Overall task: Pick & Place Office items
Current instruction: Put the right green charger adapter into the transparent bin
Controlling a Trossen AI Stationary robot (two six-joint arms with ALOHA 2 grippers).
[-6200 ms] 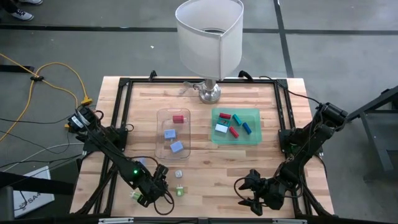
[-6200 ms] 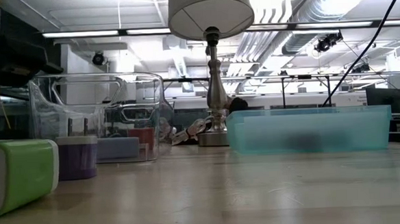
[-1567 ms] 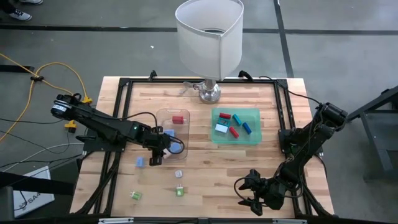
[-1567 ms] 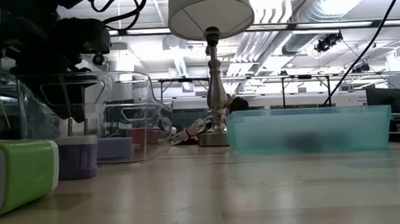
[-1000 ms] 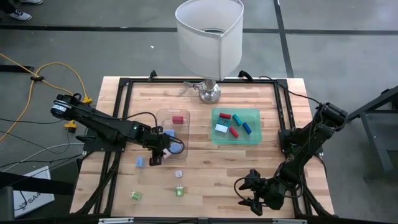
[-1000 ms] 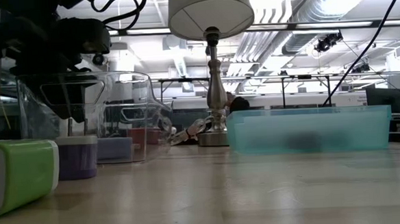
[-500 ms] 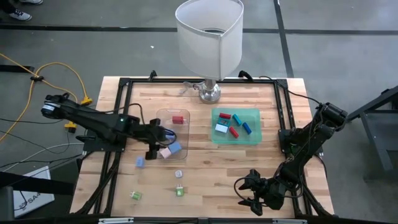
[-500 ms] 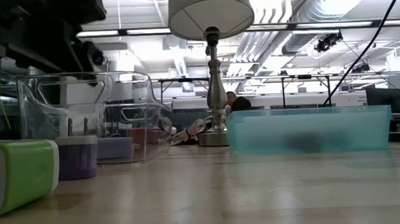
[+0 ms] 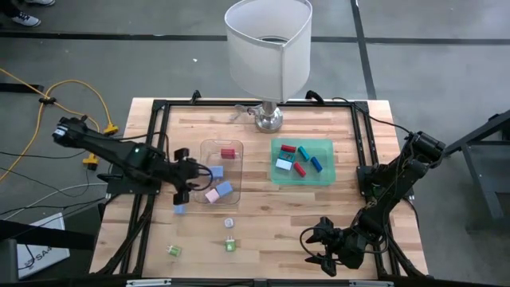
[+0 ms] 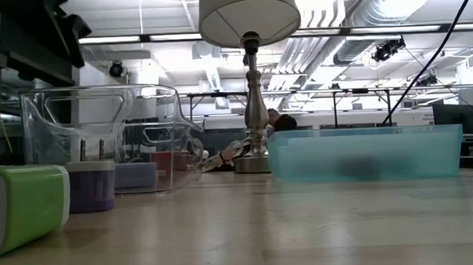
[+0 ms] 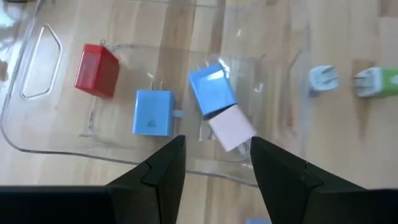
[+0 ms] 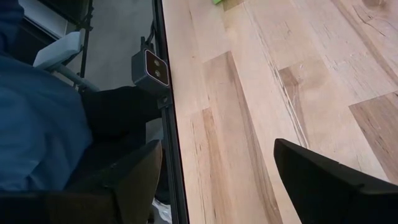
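Currently I am reaching my left arm across the desk (image 9: 271,231) from its left edge, elbow low, with my left jaws (image 9: 183,188) hanging just outside the clear tray (image 9: 209,144) at its left wall. My left jaws are standing apart and holding nothing; in the left wrist view both fingers (image 11: 163,171) are showing with a gap between them over the tray's rim.

Inside the clear tray I am seeing four items: a red block (image 11: 96,70) at the far end, a blue block (image 11: 153,112) beside the wall, a second blue block (image 11: 211,88) tilted, and a pink block (image 11: 231,131) touching that second blue one.

Outside the tray, on the bare desk, a pale blue block (image 9: 179,209) is lying near my left jaws, a grey-white plug (image 9: 229,223) and a green plug (image 9: 230,245) are sitting nearer the front edge, and a lime block (image 9: 173,250) is lying at the front left.

The green tray (image 9: 301,178) is holding red, blue and teal pieces (image 9: 300,167).

My right arm is folded at the front right corner, right jaws (image 9: 320,247) apart and empty, above the desk.
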